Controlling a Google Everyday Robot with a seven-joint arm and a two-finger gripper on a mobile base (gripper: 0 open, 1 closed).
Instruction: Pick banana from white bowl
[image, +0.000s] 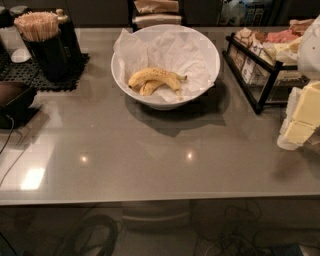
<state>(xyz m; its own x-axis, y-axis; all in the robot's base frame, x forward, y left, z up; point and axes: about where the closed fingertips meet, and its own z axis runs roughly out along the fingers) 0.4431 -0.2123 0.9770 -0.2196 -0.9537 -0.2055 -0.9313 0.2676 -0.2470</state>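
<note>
arm (311, 45): white segment showed at the right edge of the camera view, largely cut off by the frame | gripper (299, 122): sat just below that segment at the same edge, cream-yellow, angled down and leftward, partly out of view | pose: raised, close to the camera

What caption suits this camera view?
The speckled banana and a stubbier one lie in the white bowl; the gripper hovers at the counter's right edge.
</note>
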